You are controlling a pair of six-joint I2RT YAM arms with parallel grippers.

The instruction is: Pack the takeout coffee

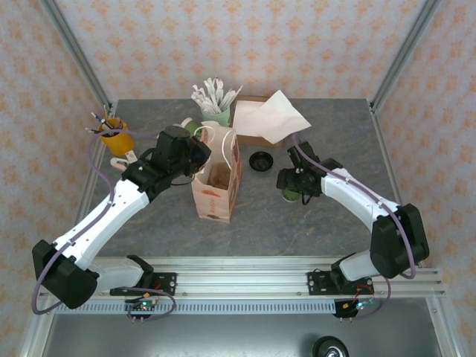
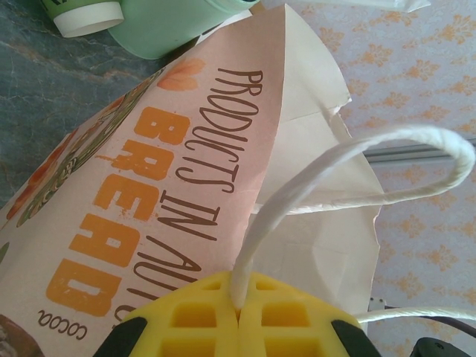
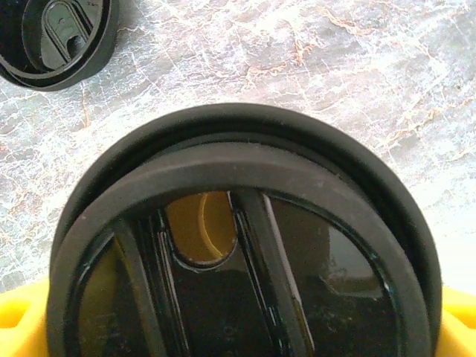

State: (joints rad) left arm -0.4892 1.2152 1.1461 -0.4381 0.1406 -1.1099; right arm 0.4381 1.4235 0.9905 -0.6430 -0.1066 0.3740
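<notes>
Paper bag (image 1: 216, 190) upright mid-table, mouth open, no coffee inside yet. Left gripper (image 2: 238, 297) pinched shut on its cord handle (image 2: 357, 149). Coffee (image 1: 288, 196), lidded, stands on the table right of the bag, apart from it. Right gripper (image 1: 294, 184) jaws wide astride it, contact unclear. Lift and bagging look left to do.

Left arm (image 1: 111, 212) and right arm (image 1: 355, 195): white shells, chunky black joints, grey-purple cables (image 1: 42, 277) looping alongside each. Up close, the left fingers (image 2: 197, 316) are bright yellow, moulded in a waffle grid.
</notes>
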